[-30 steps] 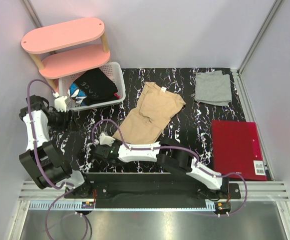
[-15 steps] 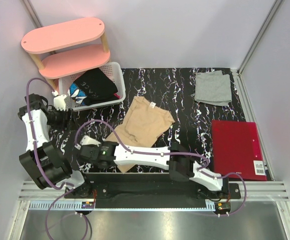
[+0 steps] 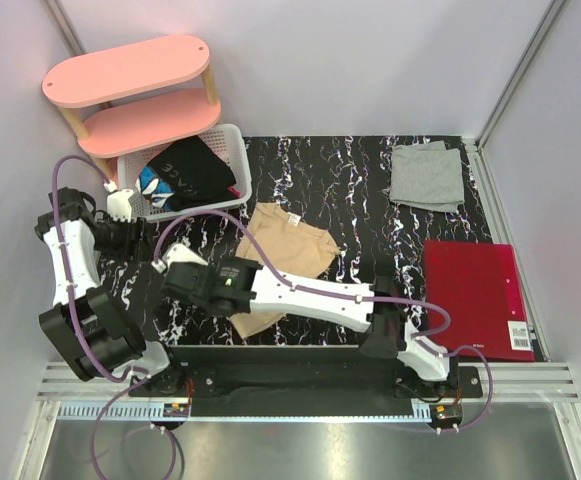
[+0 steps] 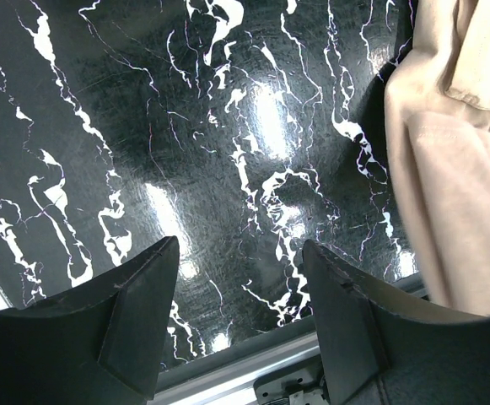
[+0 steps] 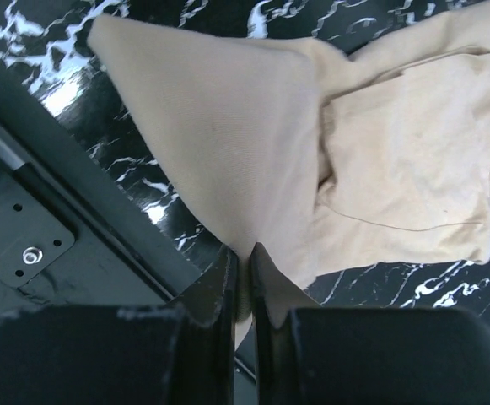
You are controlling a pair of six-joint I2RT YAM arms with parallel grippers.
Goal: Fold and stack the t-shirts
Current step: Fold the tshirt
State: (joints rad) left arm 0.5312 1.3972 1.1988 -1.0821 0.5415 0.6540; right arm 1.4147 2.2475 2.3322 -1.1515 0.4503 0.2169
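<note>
Your right gripper [image 5: 245, 253] was clamped on the tan t-shirt [image 3: 288, 243], bunched toward the worktop's near edge; your left gripper [image 4: 240, 246] gaped wide; the grey t-shirt [image 3: 426, 176] lay far-right.

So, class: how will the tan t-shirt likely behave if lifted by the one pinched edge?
Probably floppy: the tan t-shirt drapes tent-like from the right gripper. Likely light: a narrow pinch holds it up. It may drag and bunch, since the rest lies creased on the table.
</note>
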